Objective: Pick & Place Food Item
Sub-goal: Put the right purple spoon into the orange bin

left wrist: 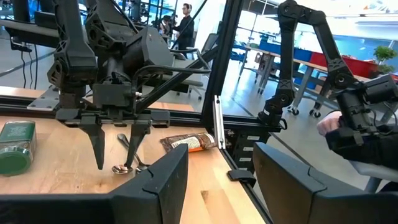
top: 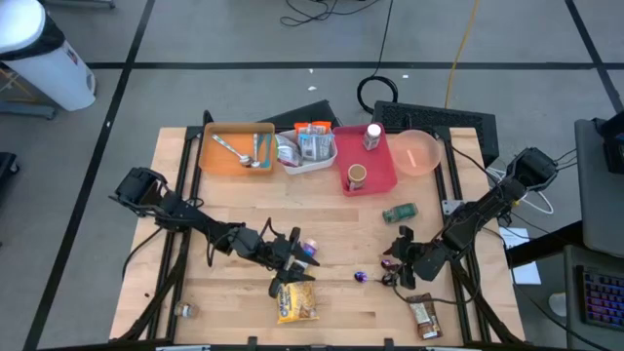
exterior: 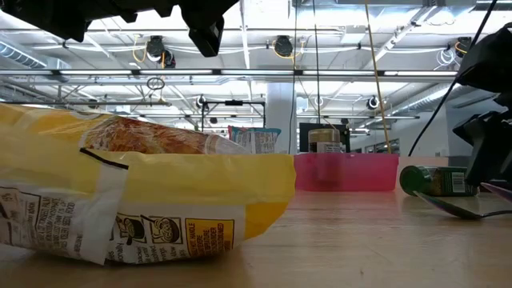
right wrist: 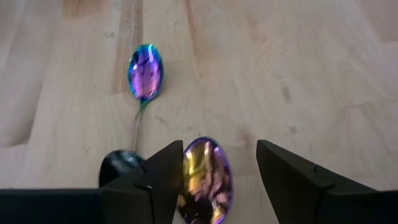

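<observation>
The food item, a yellow snack bag [top: 297,302], lies flat on the wooden table near its front edge; it fills the low view's left foreground [exterior: 136,192]. My left gripper [top: 295,255] hovers level just beyond the bag, open [left wrist: 217,168], with nothing between its fingers. My right gripper [top: 398,255] slants down at the table's right front, open [right wrist: 217,162]. An iridescent spoon's bowl [right wrist: 202,180] lies on the table between its fingers. A second iridescent spoon [right wrist: 145,71] lies a little farther off toward the bag. My right gripper's fingers [left wrist: 99,146] reach down to the tabletop on either side of the spoon's bowl [left wrist: 121,168], which lies flat on the wood. I cannot tell whether either fingertip touches it.
A green can [top: 400,213] lies on its side behind the right gripper. A brown packet [top: 424,317] lies at the front right corner. Along the far edge stand an orange tray [top: 210,156] with cutlery, a white tray [top: 307,161], a red tray [top: 380,175] and a pink plate [top: 421,154].
</observation>
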Motion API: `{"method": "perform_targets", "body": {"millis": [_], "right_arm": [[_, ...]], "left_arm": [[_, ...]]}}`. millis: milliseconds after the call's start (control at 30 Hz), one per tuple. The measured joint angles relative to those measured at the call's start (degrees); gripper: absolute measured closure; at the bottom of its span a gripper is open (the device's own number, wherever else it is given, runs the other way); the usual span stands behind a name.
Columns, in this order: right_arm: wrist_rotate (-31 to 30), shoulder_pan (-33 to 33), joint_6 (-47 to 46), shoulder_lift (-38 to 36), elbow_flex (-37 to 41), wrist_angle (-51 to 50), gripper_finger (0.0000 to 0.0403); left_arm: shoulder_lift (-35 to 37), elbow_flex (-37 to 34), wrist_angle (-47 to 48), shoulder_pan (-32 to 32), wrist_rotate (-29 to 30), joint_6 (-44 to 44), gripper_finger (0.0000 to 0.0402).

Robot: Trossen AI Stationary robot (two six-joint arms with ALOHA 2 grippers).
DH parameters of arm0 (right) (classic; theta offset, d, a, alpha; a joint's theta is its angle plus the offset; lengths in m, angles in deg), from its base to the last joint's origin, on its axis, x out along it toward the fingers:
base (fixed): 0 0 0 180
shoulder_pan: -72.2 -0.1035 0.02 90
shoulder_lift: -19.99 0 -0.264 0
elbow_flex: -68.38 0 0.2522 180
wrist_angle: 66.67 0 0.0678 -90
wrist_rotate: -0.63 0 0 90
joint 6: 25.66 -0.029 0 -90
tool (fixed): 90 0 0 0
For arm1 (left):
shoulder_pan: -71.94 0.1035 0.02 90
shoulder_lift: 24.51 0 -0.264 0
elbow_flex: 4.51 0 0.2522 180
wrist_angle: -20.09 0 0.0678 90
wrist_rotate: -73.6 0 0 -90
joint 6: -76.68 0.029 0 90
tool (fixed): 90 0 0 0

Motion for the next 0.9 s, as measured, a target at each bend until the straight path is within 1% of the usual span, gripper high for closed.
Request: {"method": "perform_targets", "body": {"millis": [167,433,600,667,900], "right_arm": [[0.1,0.0,-1.2,0.0,1.2,1.2,0.0214],[0.1,0.0,-5.7,0.0,4.1,1.6,0.0258],[0.3,0.0,-4.5,0.0,4.8,4.9,0.0279],[1.6,0.1,-3.4,0.0,4.9,6.0,0.0286],[1.8,0.1,-2.7,0.0,4.9,6.5,0.0318]], "left_arm": [[0.0,0.0,0.0,0.0,0.0,0.0,0.0215],[0.0,0.0,0.1,0.0,0.0,0.0,0.0215],[0.0,0.0,0.4,0.0,0.0,0.3,0.0215],[0.0,0.0,0.4,0.0,0.0,0.4,0.0215],[0.0,0.0,0.5,0.0,0.0,0.5,0.0215]]}}
